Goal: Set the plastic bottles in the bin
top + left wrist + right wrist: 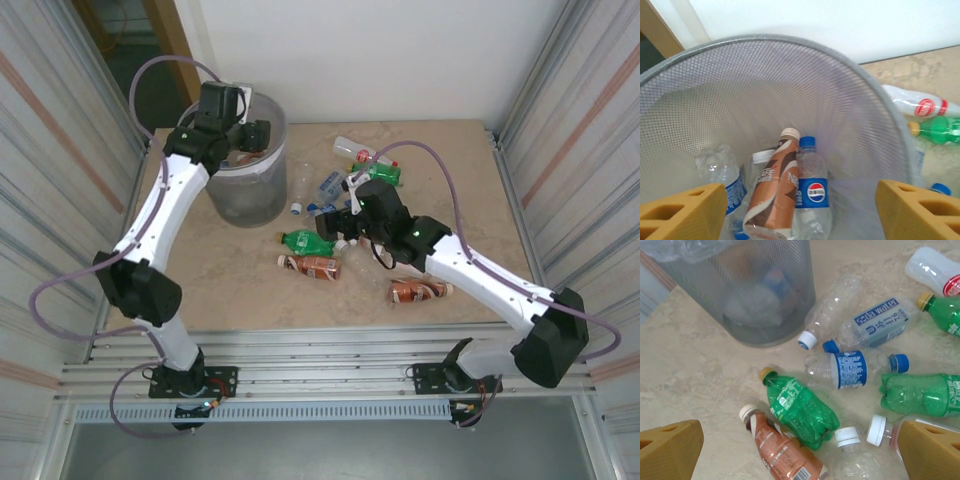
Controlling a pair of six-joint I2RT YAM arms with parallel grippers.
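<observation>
Over the bin [880,130], my left gripper [804,212] hangs apart and empty; my right gripper [800,452] spreads apart above bottles [797,407] on the surface [700,385].

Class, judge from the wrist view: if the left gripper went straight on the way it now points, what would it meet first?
Probably the brown-labelled plastic bottle leaning beside the clear blue-capped bottle inside the grey mesh bin; the open left gripper aims down at them, though depth is unclear.
</observation>
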